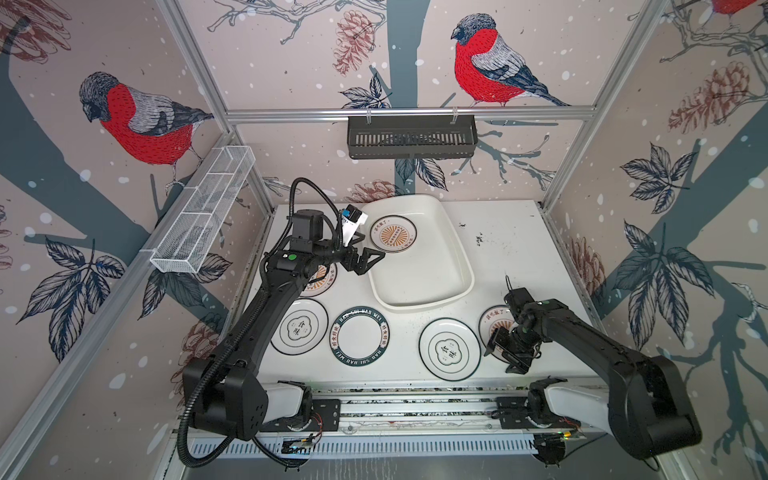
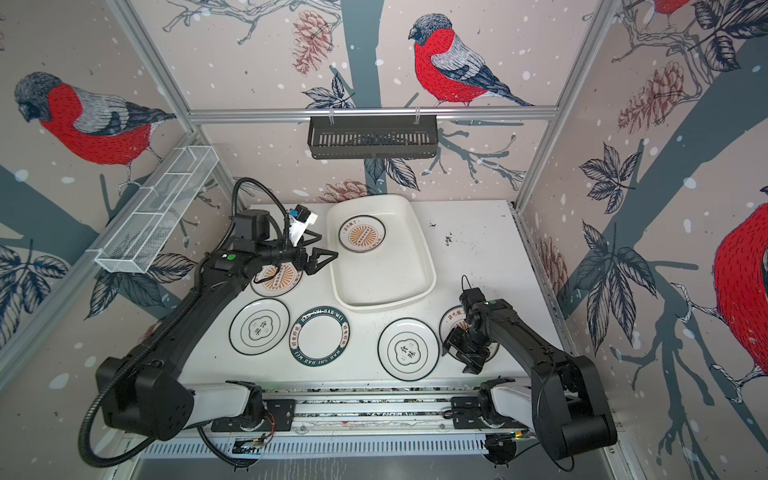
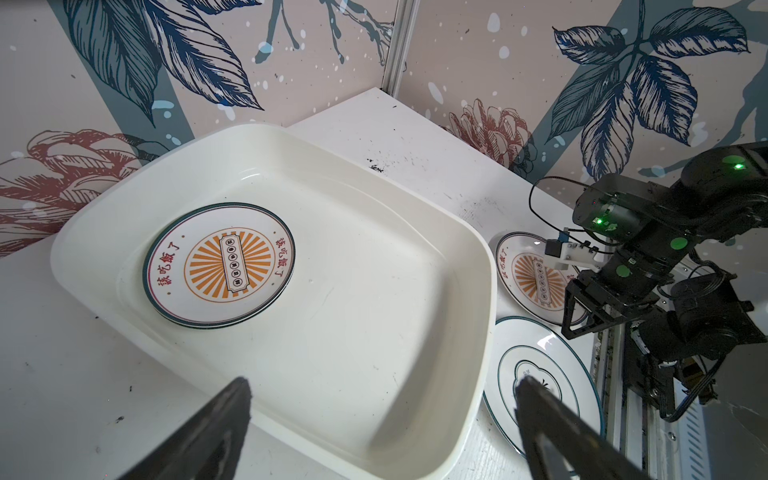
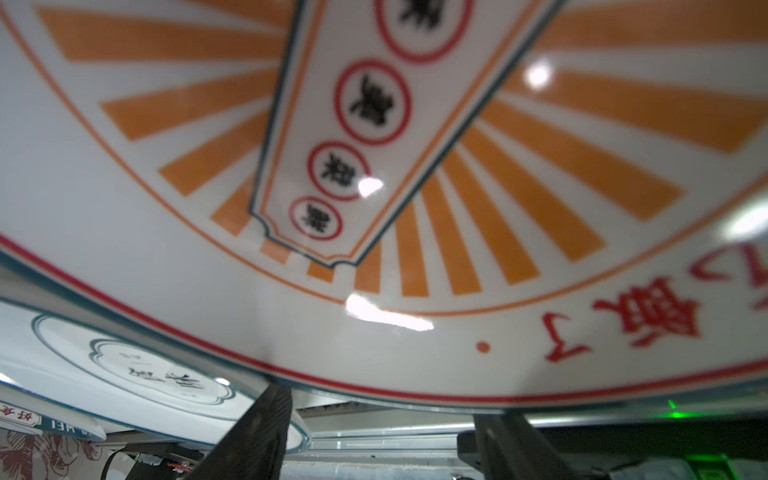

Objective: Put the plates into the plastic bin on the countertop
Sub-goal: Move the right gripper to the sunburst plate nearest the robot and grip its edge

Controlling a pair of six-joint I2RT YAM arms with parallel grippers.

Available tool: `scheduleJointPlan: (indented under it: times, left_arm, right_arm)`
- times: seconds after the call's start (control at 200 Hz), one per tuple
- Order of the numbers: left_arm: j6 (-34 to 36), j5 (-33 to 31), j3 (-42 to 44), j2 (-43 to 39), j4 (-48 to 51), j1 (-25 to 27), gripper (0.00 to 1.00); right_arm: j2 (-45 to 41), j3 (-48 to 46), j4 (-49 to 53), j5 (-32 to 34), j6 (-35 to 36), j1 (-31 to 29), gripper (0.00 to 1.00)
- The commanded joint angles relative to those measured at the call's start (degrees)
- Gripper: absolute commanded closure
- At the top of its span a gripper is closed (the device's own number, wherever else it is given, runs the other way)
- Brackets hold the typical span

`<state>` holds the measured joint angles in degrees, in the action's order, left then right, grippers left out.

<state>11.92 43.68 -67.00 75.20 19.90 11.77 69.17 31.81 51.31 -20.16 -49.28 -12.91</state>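
Observation:
The plastic bin (image 1: 419,272) (image 2: 382,276) (image 3: 374,291) lies at the back of the countertop (image 1: 507,257). An orange-sunburst plate (image 1: 392,233) (image 2: 361,233) (image 3: 219,264) rests in it, with a second rim showing under it. My left gripper (image 1: 370,249) (image 2: 324,247) (image 3: 382,386) hangs open and empty over the bin's left wall. Outside the bin lie a sunburst plate (image 1: 322,284) under the left arm, an emblem plate (image 1: 299,332), a green-lettered plate (image 1: 360,338) and another emblem plate (image 1: 449,349) (image 3: 552,357). My right gripper (image 1: 517,362) (image 2: 473,363) (image 4: 384,409) is open. Its fingertips (image 4: 270,399) sit at the front rim of the right sunburst plate (image 1: 496,322) (image 3: 528,274) (image 4: 374,124).
A black slotted rack (image 1: 411,137) hangs on the back wall and a white wire basket (image 1: 203,208) on the left wall. Aluminium rails (image 1: 415,401) run along the front edge. Dark specks (image 1: 478,239) mark the countertop right of the bin.

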Motion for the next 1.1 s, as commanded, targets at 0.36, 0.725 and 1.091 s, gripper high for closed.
scheduleJointPlan:
  times: [0.36, 0.725, 1.091]
  left_arm:
    - [0.5, 0.4, -0.2, 0.2, -1.7, 0.2, 0.02]
    - [0.0, -0.5, -0.1, 0.2, -2.1, 0.1, 0.02]
    - [0.3, -1.1, -0.3, -0.1, -1.8, 0.1, 0.02]
  right_arm:
    - [5.3, 4.1, -4.5, 8.3, 1.5, 0.0, 0.30]
    - [6.5, 6.4, -8.4, 12.9, 2.5, 1.5, 0.30]
    - [9.8, 7.0, -14.1, 15.5, 4.4, 2.1, 0.31]
